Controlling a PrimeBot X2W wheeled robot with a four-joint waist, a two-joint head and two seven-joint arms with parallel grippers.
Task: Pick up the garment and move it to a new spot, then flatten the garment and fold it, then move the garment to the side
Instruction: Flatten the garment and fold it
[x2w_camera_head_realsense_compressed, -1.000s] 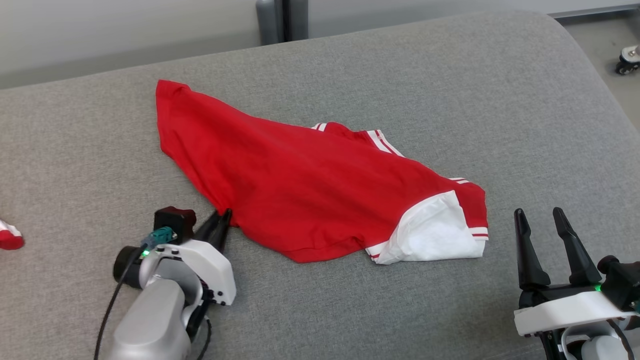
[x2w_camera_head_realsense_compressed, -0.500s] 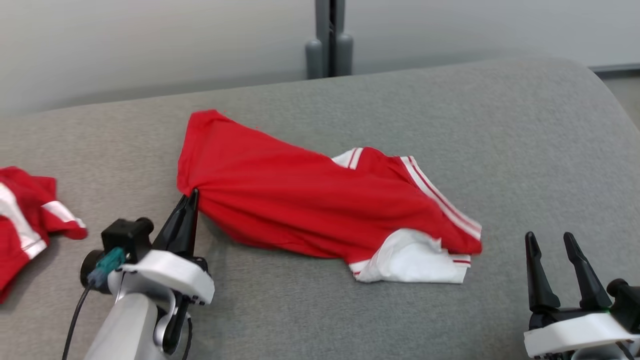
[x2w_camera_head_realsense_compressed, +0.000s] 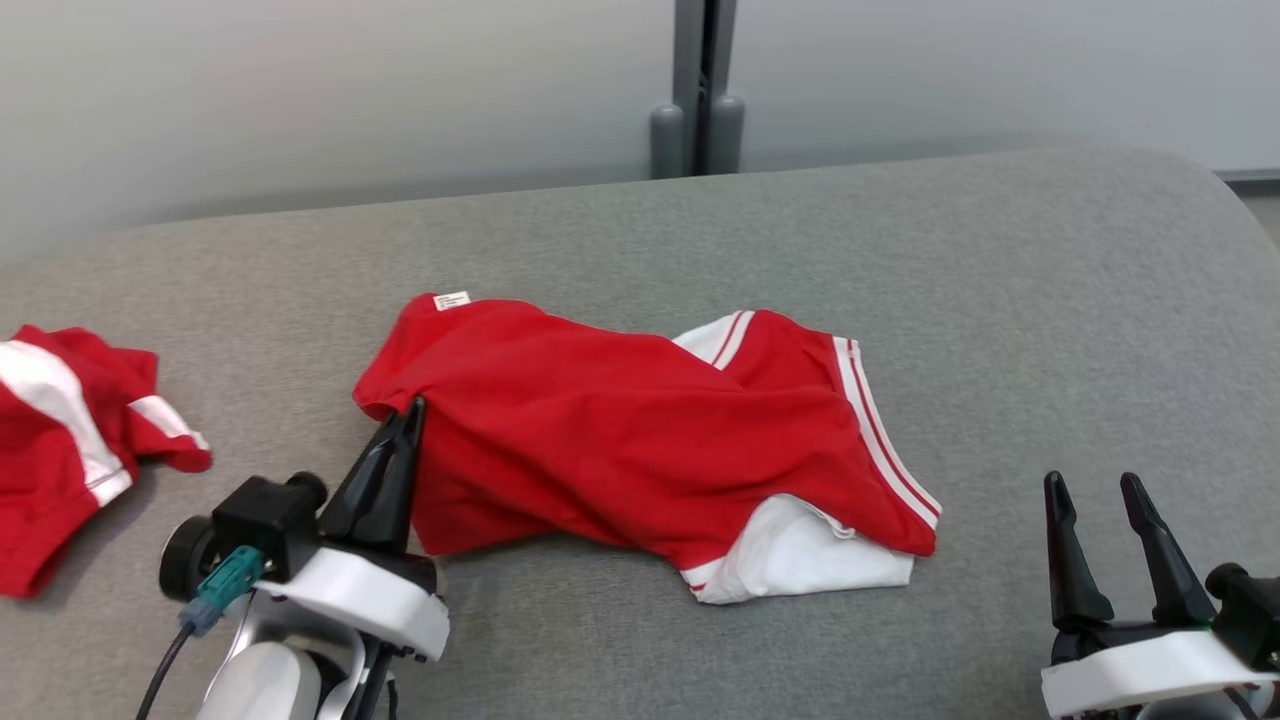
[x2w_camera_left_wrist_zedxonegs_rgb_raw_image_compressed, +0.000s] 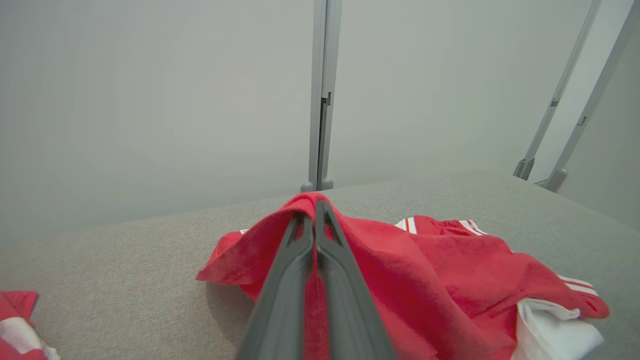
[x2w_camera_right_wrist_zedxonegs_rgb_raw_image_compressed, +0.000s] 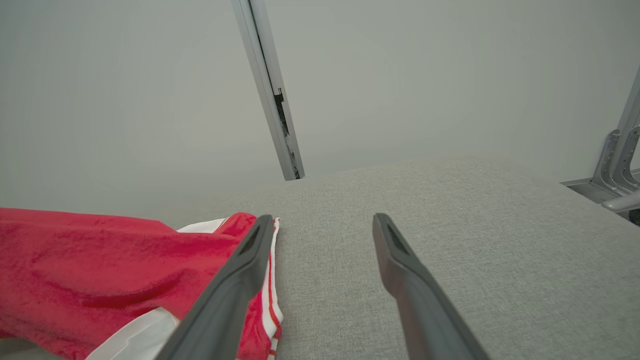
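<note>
Red shirt (x2w_camera_head_realsense_compressed: 640, 430): crumpled mid-worktop (x2w_camera_head_realsense_compressed: 1000, 260), long axis left to right and slanting a little toward the near-right corner. White-striped trim and white inner cloth at its right end, label (x2w_camera_head_realsense_compressed: 451, 299) at its far-left corner.

Left fingers (x2w_camera_head_realsense_compressed: 390, 470): pressed flat together, pinching the shirt's left edge. Cloth peaked over the tips in the left wrist view, seemingly raised a little there, with the rest lying slack.

Right fingers (x2w_camera_head_realsense_compressed: 1068, 550): spread wide, holding nothing, touching nothing. Near the worktop's near-right edge, just past the shirt's right end and apart from it.

Bulk of the shirt to the right of the left fingers, trailing away from the grip. Left arm the nearer one. Probably a one-edge lift or drag to a new spot; bunching likely from a single pinch point.

Second red-and-white garment (x2w_camera_head_realsense_compressed: 70, 430): at the left edge of the worktop, well apart.
</note>
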